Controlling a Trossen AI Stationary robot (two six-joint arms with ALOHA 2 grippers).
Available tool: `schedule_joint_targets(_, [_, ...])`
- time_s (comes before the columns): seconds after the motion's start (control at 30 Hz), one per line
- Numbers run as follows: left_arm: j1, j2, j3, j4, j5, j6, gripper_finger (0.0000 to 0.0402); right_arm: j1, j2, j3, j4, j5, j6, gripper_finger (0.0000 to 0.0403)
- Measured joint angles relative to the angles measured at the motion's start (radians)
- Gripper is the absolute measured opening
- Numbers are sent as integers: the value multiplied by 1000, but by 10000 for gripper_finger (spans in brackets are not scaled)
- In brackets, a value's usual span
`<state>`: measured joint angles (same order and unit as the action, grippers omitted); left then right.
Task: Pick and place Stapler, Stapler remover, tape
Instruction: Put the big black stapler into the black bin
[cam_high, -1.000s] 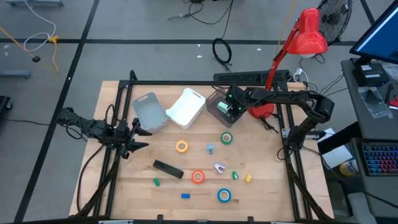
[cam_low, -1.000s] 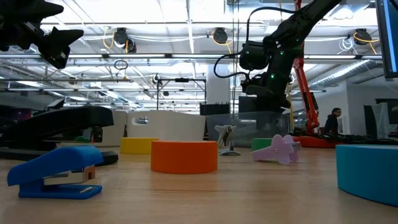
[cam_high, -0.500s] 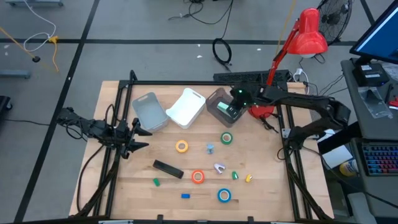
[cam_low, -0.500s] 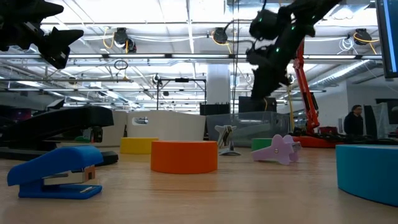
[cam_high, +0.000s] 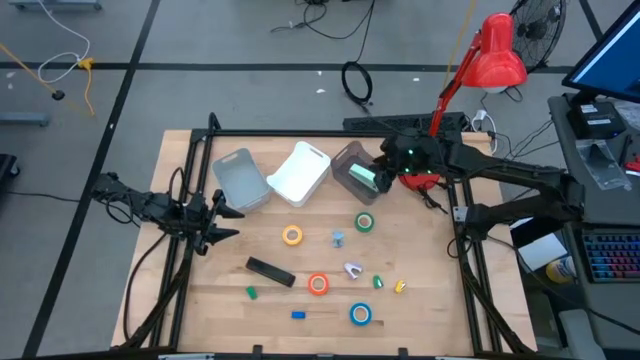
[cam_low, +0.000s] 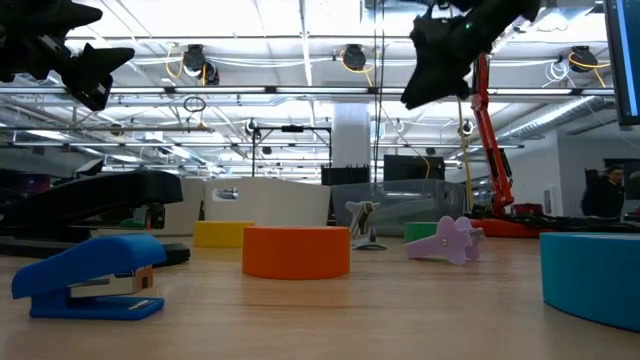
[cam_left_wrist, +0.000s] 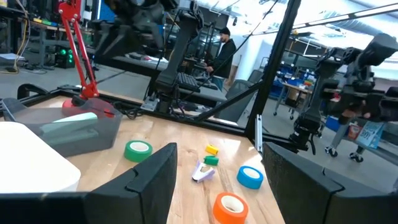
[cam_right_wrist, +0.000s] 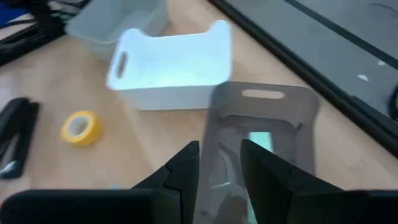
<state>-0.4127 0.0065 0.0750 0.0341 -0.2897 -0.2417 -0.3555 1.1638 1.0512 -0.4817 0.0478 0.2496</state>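
I'm working over a pale wood worktop (cam_high: 420, 320) w/ a black frame round it, grey floor beyond, a red lamp (cam_high: 497, 55) at the far right corner. In the low view a big hall w/ ceiling lights is showing behind, a person at the far right edge.

Three bins are sitting along the far side: light grey bin (cam_high: 240, 180), white bin (cam_high: 299, 172), smoky bin (cam_high: 356, 172) w/ a pale green thing inside. My right gripper (cam_high: 384, 170) is hanging just above the smoky bin, fingers a little apart, holding nothing. My left gripper (cam_high: 226, 222) is waiting at the left edge, fingers apart, empty.

Black stapler (cam_high: 270, 271) is lying mid-worktop. Tape rolls are lying loose, well apart: yellow (cam_high: 292, 236), green (cam_high: 364, 222), orange (cam_high: 318, 284), blue (cam_high: 360, 315). Lilac staple remover (cam_high: 353, 269) is sitting between orange & green rolls. Small blue stapler (cam_low: 88, 277) is lying near the front.
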Motion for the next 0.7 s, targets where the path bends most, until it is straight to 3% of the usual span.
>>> schedule_joint_targets(0.5, [0,0,0,0,0,-1,241,204,-96,0,-70,0,68,105])
schedule_joint_targets(0.7, [0,0,0,0,0,0,241,268,-128,-14,-207,16,69,107])
